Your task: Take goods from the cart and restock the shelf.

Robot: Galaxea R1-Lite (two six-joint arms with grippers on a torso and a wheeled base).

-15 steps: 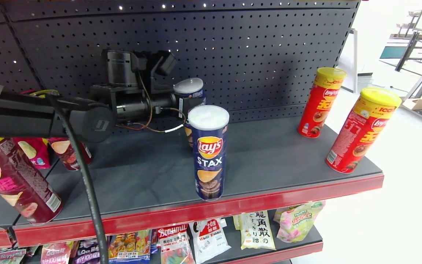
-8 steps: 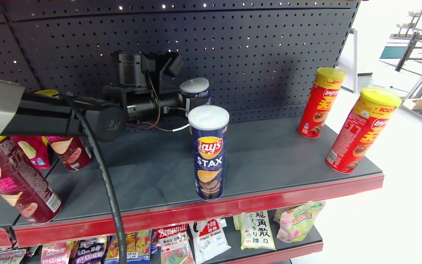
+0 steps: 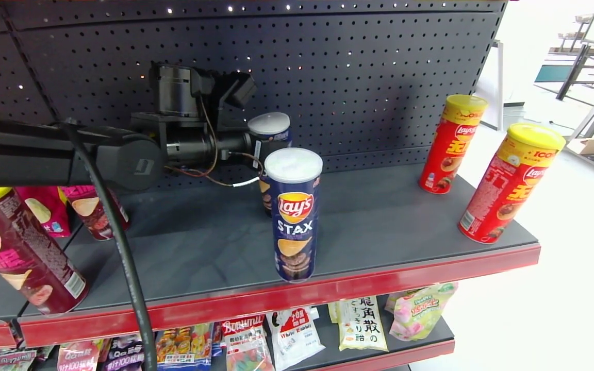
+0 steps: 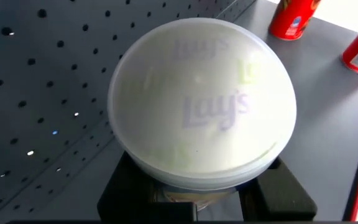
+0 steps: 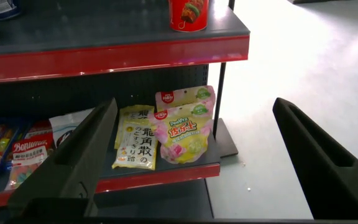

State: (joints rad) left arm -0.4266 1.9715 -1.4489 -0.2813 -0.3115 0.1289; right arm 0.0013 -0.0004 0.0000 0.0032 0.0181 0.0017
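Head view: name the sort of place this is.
Probably a shop, or a mock one: a pegboard-backed shelf with a red front edge, chip cans standing on it, snack bags on the tier below.

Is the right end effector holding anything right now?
No, the right end effector is open with nothing between its fingers; snack bags on the lower shelf show through the gap.
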